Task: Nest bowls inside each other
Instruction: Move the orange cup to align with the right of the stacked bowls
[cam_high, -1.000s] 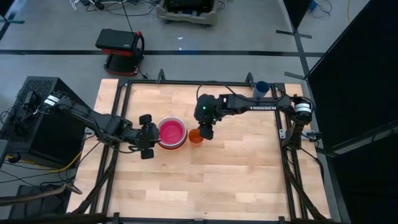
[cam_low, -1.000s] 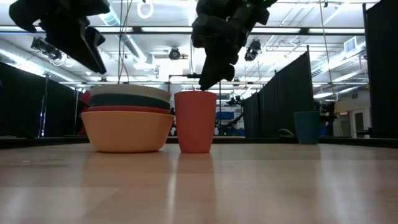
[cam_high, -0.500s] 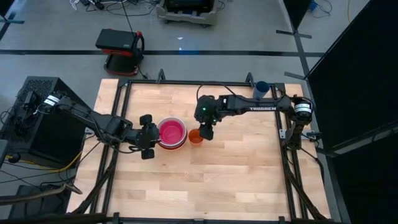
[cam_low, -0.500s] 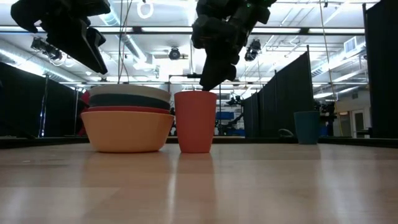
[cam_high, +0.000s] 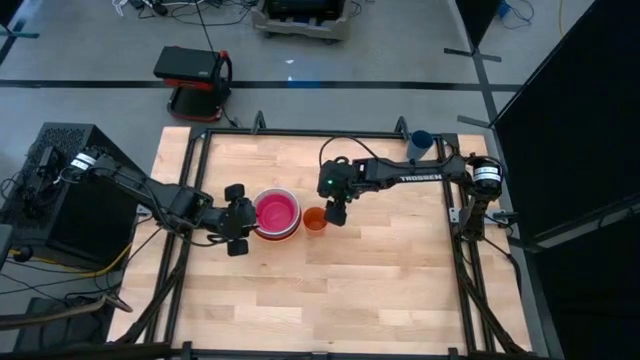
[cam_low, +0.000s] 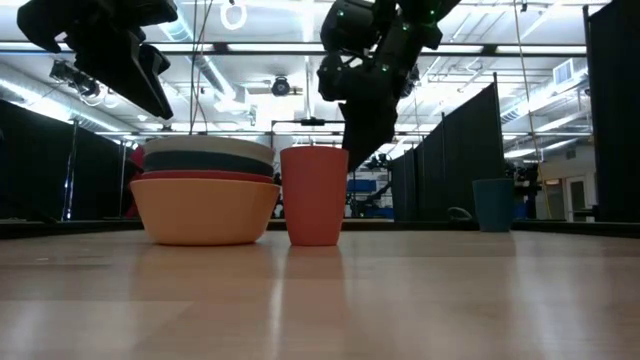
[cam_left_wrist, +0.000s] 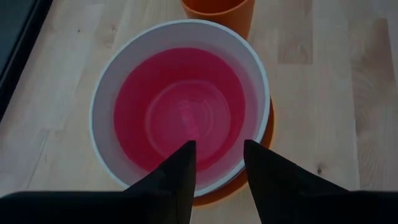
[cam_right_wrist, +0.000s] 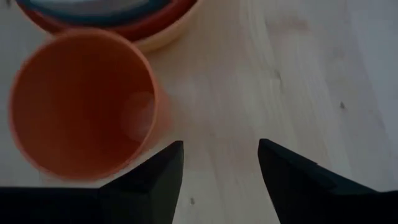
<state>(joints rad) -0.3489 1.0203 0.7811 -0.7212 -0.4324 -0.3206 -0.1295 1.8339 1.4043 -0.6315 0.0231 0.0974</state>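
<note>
The bowls (cam_high: 277, 213) stand nested in one stack near the table's middle. In the low view the orange one (cam_low: 205, 210) is at the bottom on the wood, with red, teal and white above it. The magenta-pink bowl (cam_left_wrist: 183, 106) lies inside the white one. My left gripper (cam_left_wrist: 217, 146) hovers open above the stack's left rim (cam_high: 245, 218), nothing between its fingers. My right gripper (cam_right_wrist: 221, 146) is open over bare wood just right of the small orange cup (cam_high: 315, 219), above its rim (cam_low: 362, 150).
The orange cup (cam_low: 314, 195) stands upright close against the stack's right side. A dark-blue cup (cam_high: 421, 141) stands at the table's far right corner. A black frame (cam_high: 300, 133) edges the table. Bare wood (cam_high: 330, 290) lies toward the near edge.
My right gripper has shifted from above the orange cup's rim toward the table's right edge, sunk a little and tipped. The cup stays upright where it was. The bowls and my left gripper have kept still.
</note>
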